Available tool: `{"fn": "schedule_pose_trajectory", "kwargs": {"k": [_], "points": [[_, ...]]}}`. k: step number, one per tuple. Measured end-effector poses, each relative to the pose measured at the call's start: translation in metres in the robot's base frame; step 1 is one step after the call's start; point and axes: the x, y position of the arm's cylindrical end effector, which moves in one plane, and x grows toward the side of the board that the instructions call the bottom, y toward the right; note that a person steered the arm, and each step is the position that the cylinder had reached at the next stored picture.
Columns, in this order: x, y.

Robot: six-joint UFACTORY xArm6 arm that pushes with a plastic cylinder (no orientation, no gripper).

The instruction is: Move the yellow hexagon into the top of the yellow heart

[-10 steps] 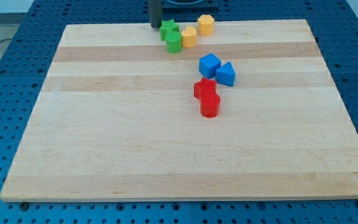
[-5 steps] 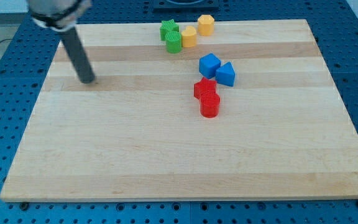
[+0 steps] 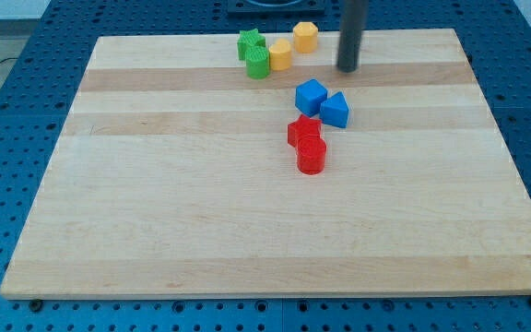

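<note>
The yellow hexagon (image 3: 305,37) sits near the board's top edge. The yellow heart (image 3: 280,54) lies just below and to its left, a small gap between them. My tip (image 3: 347,69) rests on the board to the right of both, a little lower than the hexagon and apart from it. The rod rises straight up out of the view's top.
Two green blocks (image 3: 254,53) touch the heart's left side. A blue cube (image 3: 311,97) and a blue block (image 3: 335,110) lie below my tip. A red block (image 3: 303,132) and a red cylinder (image 3: 312,156) lie below those. The wooden board (image 3: 155,203) rests on a blue pegboard.
My tip swung from the top edge beside the green blocks, out to the board's left, then across to the right of the yellow hexagon. No block has moved.
</note>
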Motion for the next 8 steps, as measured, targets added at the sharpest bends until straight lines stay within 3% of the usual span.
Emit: {"fn": "schedule_pose_trajectory", "kwargs": {"k": [1,2,5,8], "points": [[-0.058,0.023],[-0.069,0.016],[-0.065,-0.085],[-0.041,-0.093]]}}
